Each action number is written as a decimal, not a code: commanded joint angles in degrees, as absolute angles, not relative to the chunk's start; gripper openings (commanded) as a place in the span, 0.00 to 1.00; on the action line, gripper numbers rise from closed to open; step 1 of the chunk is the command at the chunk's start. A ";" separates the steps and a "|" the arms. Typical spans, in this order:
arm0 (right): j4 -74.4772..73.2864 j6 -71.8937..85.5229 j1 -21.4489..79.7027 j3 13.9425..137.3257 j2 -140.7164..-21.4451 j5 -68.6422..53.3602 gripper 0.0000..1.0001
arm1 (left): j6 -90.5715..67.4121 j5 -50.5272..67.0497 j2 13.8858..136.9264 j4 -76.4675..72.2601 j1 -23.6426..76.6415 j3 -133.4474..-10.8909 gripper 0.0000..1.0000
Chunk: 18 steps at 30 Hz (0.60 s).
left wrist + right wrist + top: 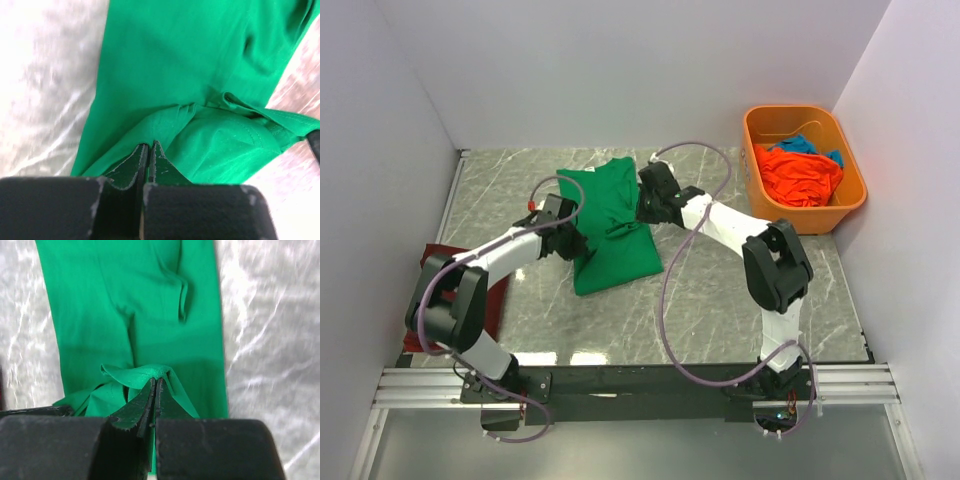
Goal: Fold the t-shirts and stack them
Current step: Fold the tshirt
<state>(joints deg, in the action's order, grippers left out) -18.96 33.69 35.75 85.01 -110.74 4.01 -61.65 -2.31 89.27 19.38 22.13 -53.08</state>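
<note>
1. Fingers of left gripper and right gripper: pinched shut on bunched green t-shirt cloth.
2. Lying centre-left on marble table.
3. Soft, light, limp (likely to sag); best gripped at edges.

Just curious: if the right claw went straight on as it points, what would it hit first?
The green t-shirt: the right gripper is shut on a fold, and more of that cloth seems to lie straight ahead, though depth is unclear.

Lab test cell — white walls, marbled table, robot arms on a rail
</note>
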 commanded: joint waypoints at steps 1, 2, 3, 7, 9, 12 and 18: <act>-19.77 32.26 33.76 91.12 -113.63 2.64 0.00 | -59.85 -0.70 91.23 17.58 20.04 -57.30 0.01; -20.47 32.08 33.49 91.93 -114.34 2.64 0.00 | -59.68 -0.53 92.27 17.49 19.17 -58.26 0.01; -20.74 32.08 33.40 92.63 -114.87 2.55 0.00 | -59.59 -0.53 92.63 17.58 18.81 -58.71 0.01; -20.83 31.99 32.52 94.39 -116.98 1.58 0.00 | -59.68 1.05 93.51 17.05 16.88 -59.41 0.01; -21.44 31.99 32.17 95.01 -117.68 1.76 0.00 | -59.68 2.02 94.04 16.61 15.65 -60.11 0.01; -21.45 32.08 31.55 95.01 -118.04 1.76 0.00 | -59.68 2.55 94.66 16.17 14.94 -60.82 0.01; -21.09 32.08 30.24 94.74 -118.74 0.79 0.00 | -60.38 3.42 95.54 15.21 13.62 -61.70 0.01</act>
